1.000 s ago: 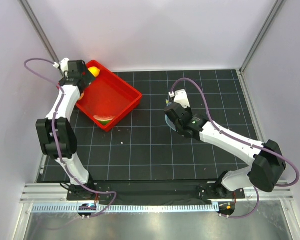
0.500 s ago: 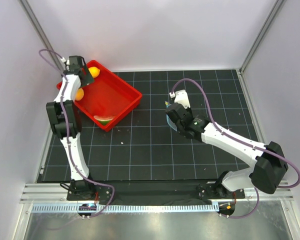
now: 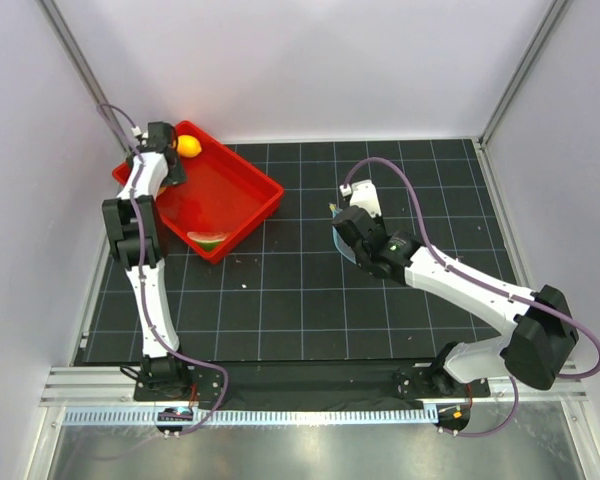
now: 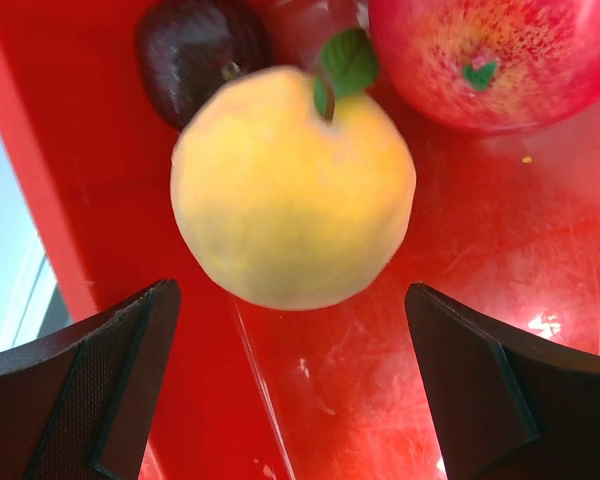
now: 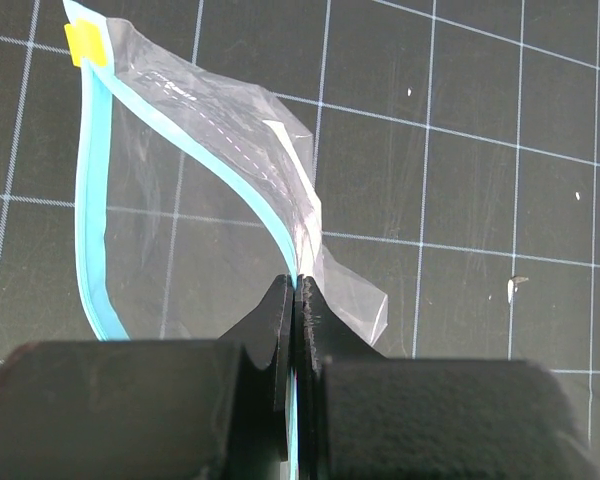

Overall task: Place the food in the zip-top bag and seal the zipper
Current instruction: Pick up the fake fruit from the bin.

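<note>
My left gripper (image 4: pixel 295 390) is open over the red tray's back-left corner (image 3: pixel 130 172). In the left wrist view a round yellow-orange fruit (image 4: pixel 292 185) with a green leaf lies just ahead of the open fingers, untouched. A tiny dark fruit (image 4: pixel 200 55) and the red apple (image 4: pixel 490 60) lie behind it. The top view shows a yellow-orange fruit (image 3: pixel 188 146) and the watermelon wedge (image 3: pixel 208 240) in the tray. My right gripper (image 5: pixel 297 285) is shut on the zipper (image 5: pixel 93 200) of the clear zip-top bag (image 5: pixel 200 190), whose mouth gapes open over the mat.
The red tray (image 3: pixel 265 190) stands at the back left, close to the left wall. A yellow tab (image 5: pixel 85 42) marks the bag's far corner. The black gridded mat (image 3: pixel 280 300) covers the table. The right arm (image 3: pixel 450 280) stretches across the right half.
My left arm has shifted a little, bringing its gripper lower over the tray's back-left corner. The right gripper holds the bag in about the same place.
</note>
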`<state>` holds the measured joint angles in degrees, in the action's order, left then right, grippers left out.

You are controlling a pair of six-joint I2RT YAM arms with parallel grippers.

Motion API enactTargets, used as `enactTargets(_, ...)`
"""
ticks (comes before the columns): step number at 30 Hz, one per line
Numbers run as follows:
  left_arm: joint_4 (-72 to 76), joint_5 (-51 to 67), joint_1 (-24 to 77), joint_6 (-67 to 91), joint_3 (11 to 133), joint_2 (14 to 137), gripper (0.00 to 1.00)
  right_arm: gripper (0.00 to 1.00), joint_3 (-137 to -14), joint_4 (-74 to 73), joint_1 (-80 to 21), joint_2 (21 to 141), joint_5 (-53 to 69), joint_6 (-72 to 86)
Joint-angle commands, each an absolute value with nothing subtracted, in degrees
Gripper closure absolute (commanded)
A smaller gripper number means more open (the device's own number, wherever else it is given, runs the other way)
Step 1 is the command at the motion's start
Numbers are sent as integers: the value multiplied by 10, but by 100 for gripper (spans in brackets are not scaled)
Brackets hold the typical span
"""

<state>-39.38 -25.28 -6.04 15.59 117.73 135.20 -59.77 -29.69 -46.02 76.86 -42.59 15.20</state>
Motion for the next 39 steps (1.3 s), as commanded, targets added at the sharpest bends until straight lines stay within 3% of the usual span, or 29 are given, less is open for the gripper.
enactTargets(1,-388,-284,-69,140,1201,1341,0,99,-597,-276,-459,747,-427,158)
enactTargets(19,-373,-264,-83,127,1286,1422,0,99,-596,-269,-459,743,-424,153)
enactTargets(21,-380,-250,-84,128,1293,1428,12,99,-597,-270,-459,744,-424,152)
enactTargets(23,-380,-250,-84,141,1287,1420,34,99,-597,-270,-460,744,-428,152)
enactTargets(24,-376,-246,-84,146,1281,1412,38,99,-597,-269,-459,744,-429,152)
enactTargets(39,-264,-163,-6,281,1037,1199,54,99,-625,-288,-459,761,-419,161)
